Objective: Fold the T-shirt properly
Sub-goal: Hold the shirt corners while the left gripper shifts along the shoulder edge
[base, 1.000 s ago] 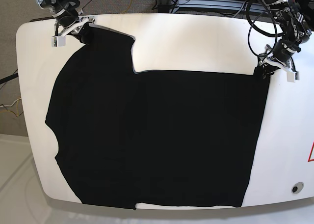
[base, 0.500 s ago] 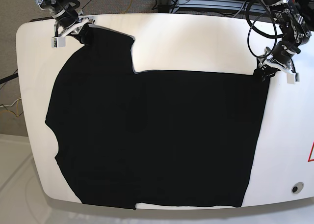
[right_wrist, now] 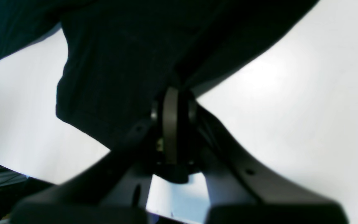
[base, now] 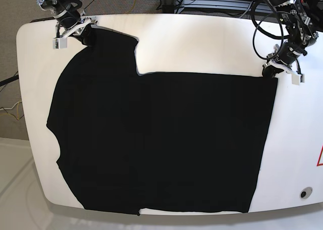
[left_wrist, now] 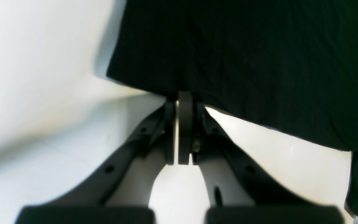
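A: Left wrist view first. Claw state?

B: Left gripper (left_wrist: 185,102) closed, pads pressed together right at the edge of the T-shirt (left_wrist: 244,56). Seemingly a thin bit of hem pinched between them, hard to confirm. Black cloth above the pads, white table (left_wrist: 42,77) below and on both sides.

A: Right wrist view?

B: Right gripper (right_wrist: 171,93) closed too, clamped on the cloth. Fabric bunched and drawn toward the tips, so a firmer hold here.

A: Base view, then. Place of the garment?

B: Spread flat over most of the table, front edge close to the near rim. Right gripper on the far sleeve corner at the view's left, left gripper on the far hem corner at the view's right.

A: Advice for this step?

B: Probably the start of a fold from the far side toward the near side. Better to lift both corners together, at the same height, with the far edge taut between them. Worth checking the left hold before pulling, since so little cloth inside.

A: Anything in the way?

B: Only cables (base: 262,28) hanging close to the left arm, a red mark (base: 320,157) and a small round fitting (base: 303,193) on the table's right side, both well apart from the cloth. No real obstacle on the fold path.
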Action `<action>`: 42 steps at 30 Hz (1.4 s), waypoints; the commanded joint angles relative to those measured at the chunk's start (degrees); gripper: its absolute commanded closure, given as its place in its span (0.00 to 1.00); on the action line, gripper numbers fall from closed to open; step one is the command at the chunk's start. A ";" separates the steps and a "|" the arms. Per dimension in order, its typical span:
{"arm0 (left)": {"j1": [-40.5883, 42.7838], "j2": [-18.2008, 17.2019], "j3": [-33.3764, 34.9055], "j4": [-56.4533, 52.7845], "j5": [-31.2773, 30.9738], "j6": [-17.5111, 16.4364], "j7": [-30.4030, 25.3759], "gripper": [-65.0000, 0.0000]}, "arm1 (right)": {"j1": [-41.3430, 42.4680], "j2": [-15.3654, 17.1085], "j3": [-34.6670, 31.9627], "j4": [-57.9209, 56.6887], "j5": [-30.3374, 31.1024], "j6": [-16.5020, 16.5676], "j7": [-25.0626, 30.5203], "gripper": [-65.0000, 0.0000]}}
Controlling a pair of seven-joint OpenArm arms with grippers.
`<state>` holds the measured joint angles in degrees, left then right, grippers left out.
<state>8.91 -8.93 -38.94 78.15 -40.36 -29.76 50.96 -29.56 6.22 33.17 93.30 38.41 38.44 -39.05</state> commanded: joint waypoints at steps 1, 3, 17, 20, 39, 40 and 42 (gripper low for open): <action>-0.05 -0.68 -0.17 1.00 0.43 -0.08 -1.08 1.00 | -0.24 0.52 0.37 0.74 0.13 0.45 0.40 1.00; 0.05 -0.66 -0.19 1.37 1.37 -0.29 -1.42 1.00 | -0.21 0.47 0.31 0.69 -0.02 0.74 0.51 1.00; -0.07 -0.51 1.57 1.03 7.29 -0.26 -2.60 1.00 | -0.51 0.43 0.51 0.94 0.30 0.80 1.09 1.00; -0.08 -0.51 1.58 1.10 7.06 -0.37 -2.67 1.00 | -0.40 0.43 0.48 0.97 0.20 0.84 1.10 1.00; -1.03 -1.34 0.75 0.93 1.08 -3.17 -2.67 0.46 | 0.18 0.39 0.31 0.45 0.10 1.28 2.17 1.00; -1.10 -1.35 0.75 0.93 1.15 -3.18 -2.70 0.46 | 0.21 0.40 0.32 0.41 0.07 1.32 2.19 1.00; -1.22 -1.39 0.76 0.92 1.26 -3.22 -2.80 0.46 | 0.23 0.37 0.26 0.47 0.12 1.37 2.22 1.00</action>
<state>8.14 -9.41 -38.02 78.56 -39.13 -33.04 48.38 -29.34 6.17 33.26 93.19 37.76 39.05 -37.93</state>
